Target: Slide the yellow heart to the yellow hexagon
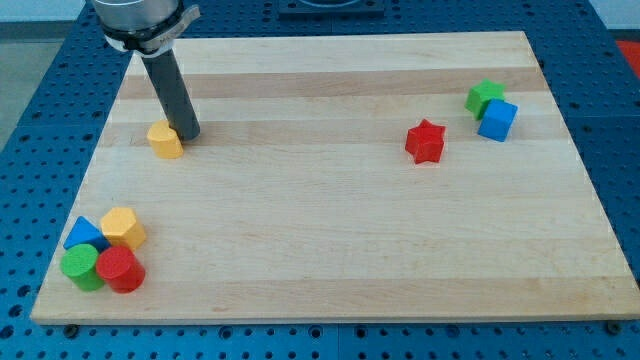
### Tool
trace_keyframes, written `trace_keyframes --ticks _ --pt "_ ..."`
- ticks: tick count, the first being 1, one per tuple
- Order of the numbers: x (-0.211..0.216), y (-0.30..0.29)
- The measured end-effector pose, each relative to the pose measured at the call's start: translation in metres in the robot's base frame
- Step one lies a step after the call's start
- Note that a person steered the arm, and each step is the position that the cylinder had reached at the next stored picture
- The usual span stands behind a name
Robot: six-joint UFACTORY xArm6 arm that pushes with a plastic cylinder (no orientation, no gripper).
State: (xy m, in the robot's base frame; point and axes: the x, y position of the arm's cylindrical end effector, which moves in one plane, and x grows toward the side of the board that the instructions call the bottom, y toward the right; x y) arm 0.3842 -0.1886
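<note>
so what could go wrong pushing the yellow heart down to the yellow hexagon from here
1. My tip sits at the yellow heart's upper right edge, so an off-centre push may make it spin away.
2. The yellow hexagon touches the blue triangle and red cylinder; overshooting could scatter that cluster.

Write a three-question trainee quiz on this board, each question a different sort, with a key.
1. True or false: my tip is beside the yellow heart.
2. Which block touches the blue cube? A) red star B) green star
3. Fill in: the yellow hexagon sits in the cluster at the view's bottom ____.

Key: 1 true; 2 B; 3 left.
</note>
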Motion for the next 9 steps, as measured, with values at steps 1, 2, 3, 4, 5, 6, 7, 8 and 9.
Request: trace_keyframes --ticks 1,2,3,4,5,6,7,8,9 --pt "-0.023 0.003" --pt "-0.031 -0.013" --pt "-0.006 -0.02" --pt "0.035 -0.02" --pt "0.059 -0.034" --pt "0.063 -0.038" --pt "0.064 -0.038" --pt "0.076 -0.058" --pt "0.091 -0.083"
